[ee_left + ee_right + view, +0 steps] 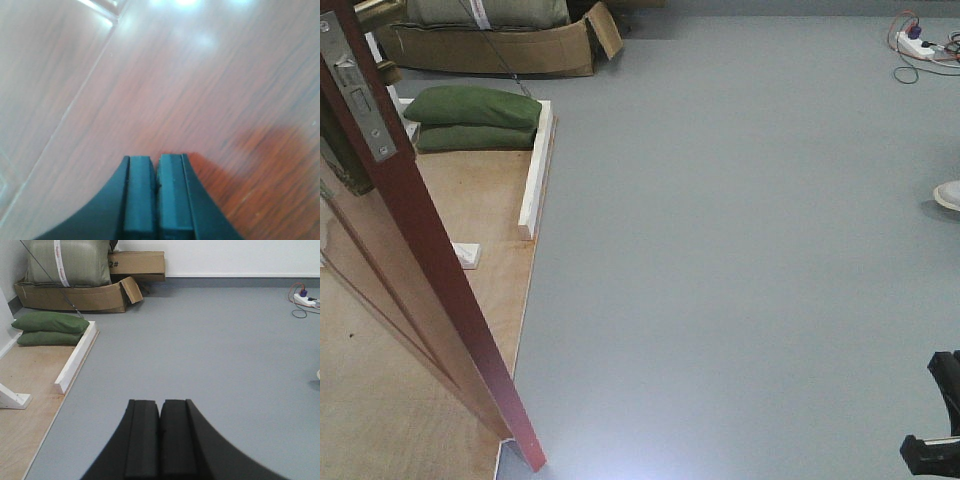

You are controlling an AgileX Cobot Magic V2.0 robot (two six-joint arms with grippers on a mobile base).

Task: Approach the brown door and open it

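Grey floor (720,250) fills most of the front view and lies open from the plywood base (480,200) on the left across to the far wall. The brown door (425,240) stands on that base, its narrow edge turned to the front camera, its glossy face running off to the left. Its bottom corner sits at the base's near right edge, where plywood meets grey floor. A grey metal lock plate (358,90) is set into the door's edge near the top of the view.

At the far end of the floor a torn cardboard box (490,50) lies against the wall. Two green sandbags (475,115) are stacked at the base's far end, just beside a white wooden beam (535,170) that runs along the base's right edge.

The left pincer (156,170) has its pads pressed together with nothing between them. The reddish wood grain of the door fills its whole view, close in front of the tips; whether they touch the wood cannot be told. The right pincer (160,412) is likewise closed and empty, and it points out over bare grey floor, well apart from the beam and the base.

A white power strip (915,42) with coiled cables lies near the floor's far right corner.
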